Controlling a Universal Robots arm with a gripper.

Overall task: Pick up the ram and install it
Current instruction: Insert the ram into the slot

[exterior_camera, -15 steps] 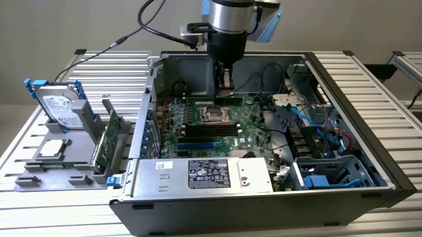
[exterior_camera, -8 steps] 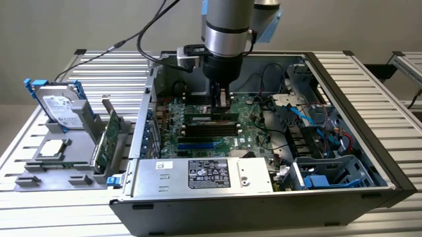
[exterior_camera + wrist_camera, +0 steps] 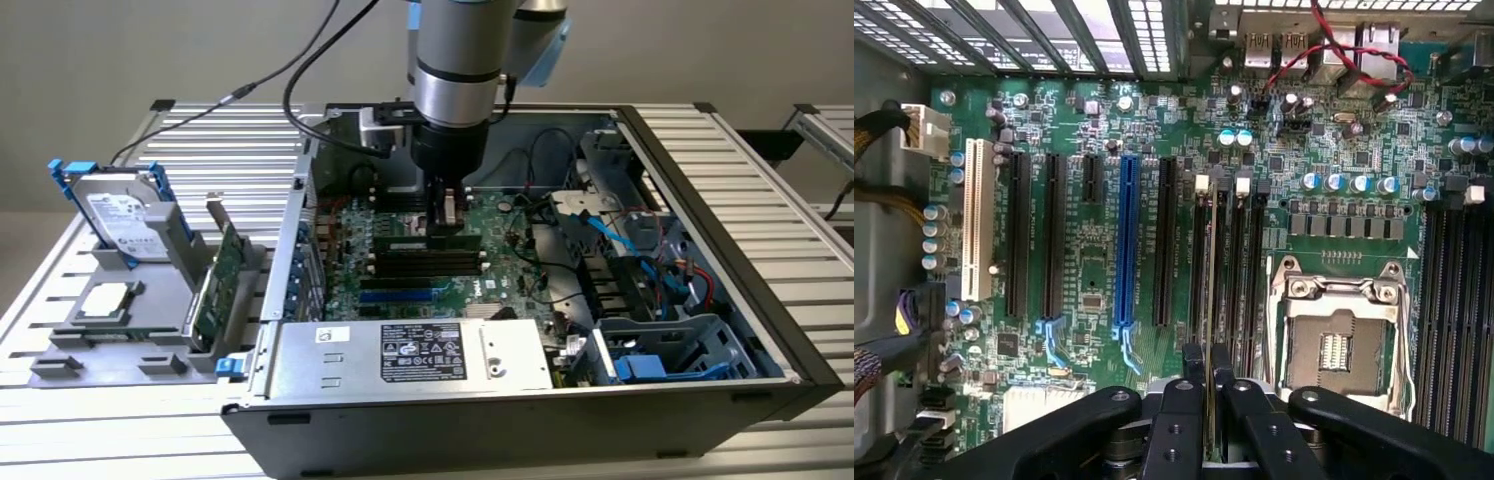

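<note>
Jaws clamped on the ram [image 3: 1212, 300], stick edge-on along one of the black slots [image 3: 1237, 270] beside the CPU socket [image 3: 1334, 350], inside the case [image 3: 534, 440] mid-bench [image 3: 761, 140]. Pickup done, and the ram looks lined up with the slot. Can't tell if it's seated: the jaws hide its near end, and the latches [image 3: 1202, 183] are too small to read.

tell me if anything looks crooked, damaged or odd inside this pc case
Nothing looks damaged or askew. The tool grips the ram edge-on, parallel to the black memory slots. The only oddity: the cpu socket beside them sits empty, with no cooler.
</note>
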